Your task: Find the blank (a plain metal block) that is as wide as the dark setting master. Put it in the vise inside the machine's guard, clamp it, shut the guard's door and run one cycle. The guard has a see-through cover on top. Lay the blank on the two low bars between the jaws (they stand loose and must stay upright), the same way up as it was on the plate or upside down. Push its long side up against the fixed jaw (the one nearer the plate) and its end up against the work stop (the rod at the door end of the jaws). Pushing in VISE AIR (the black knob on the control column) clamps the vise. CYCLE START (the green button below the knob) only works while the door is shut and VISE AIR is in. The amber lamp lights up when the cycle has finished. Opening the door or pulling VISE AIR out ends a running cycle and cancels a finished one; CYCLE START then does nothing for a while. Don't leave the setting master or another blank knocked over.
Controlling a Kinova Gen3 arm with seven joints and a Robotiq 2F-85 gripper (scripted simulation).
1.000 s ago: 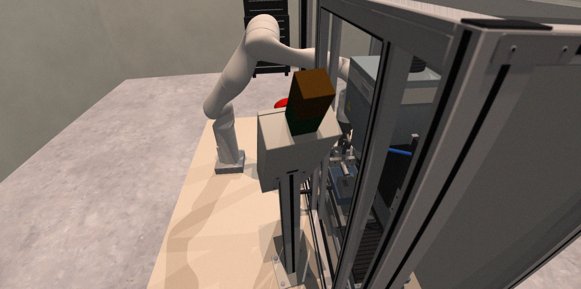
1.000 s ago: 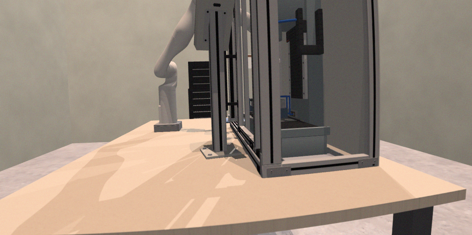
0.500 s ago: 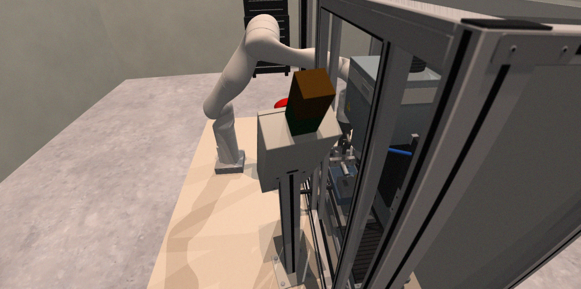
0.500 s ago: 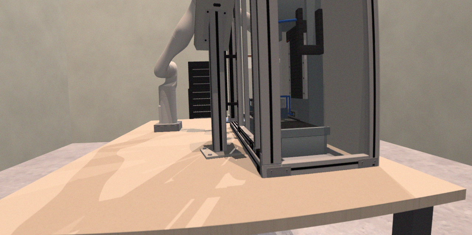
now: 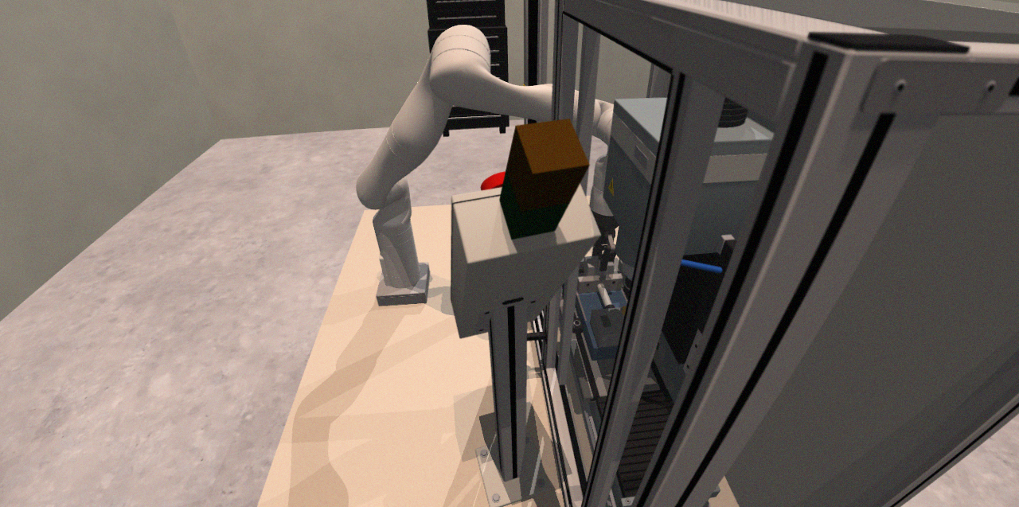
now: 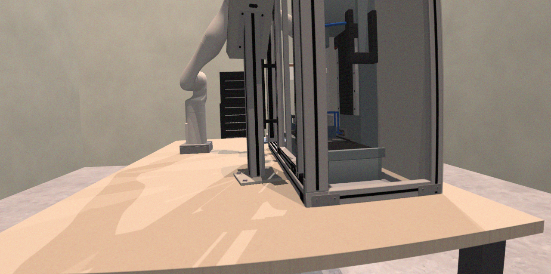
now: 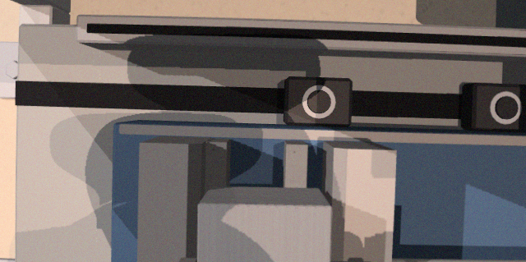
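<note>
A plain grey metal blank (image 7: 263,233) is at the bottom of the wrist view, between the left jaw (image 7: 162,200) and the right jaw (image 7: 370,196). My gripper (image 7: 269,259) (image 5: 605,263) is shut on it; only the fingertips' edges show in the wrist view. Two low bars, one (image 7: 217,157) beside the left jaw and one (image 7: 295,163) towards the right, stand upright beyond the blank's end. Whether the blank rests on them or touches a jaw cannot be told. The control column (image 5: 507,390) (image 6: 255,99) shows its back; knob and button are hidden. Its lamp (image 5: 552,147) looks unlit. Setting master not visible.
The arm reaches into the guard (image 5: 684,219) (image 6: 314,79) beside the machine head (image 5: 641,169). A black handle (image 6: 264,93) is on the guard's front. Two dark blocks with pale rings (image 7: 318,101) (image 7: 506,108) sit on a rail beyond the blue vise body (image 7: 431,180).
</note>
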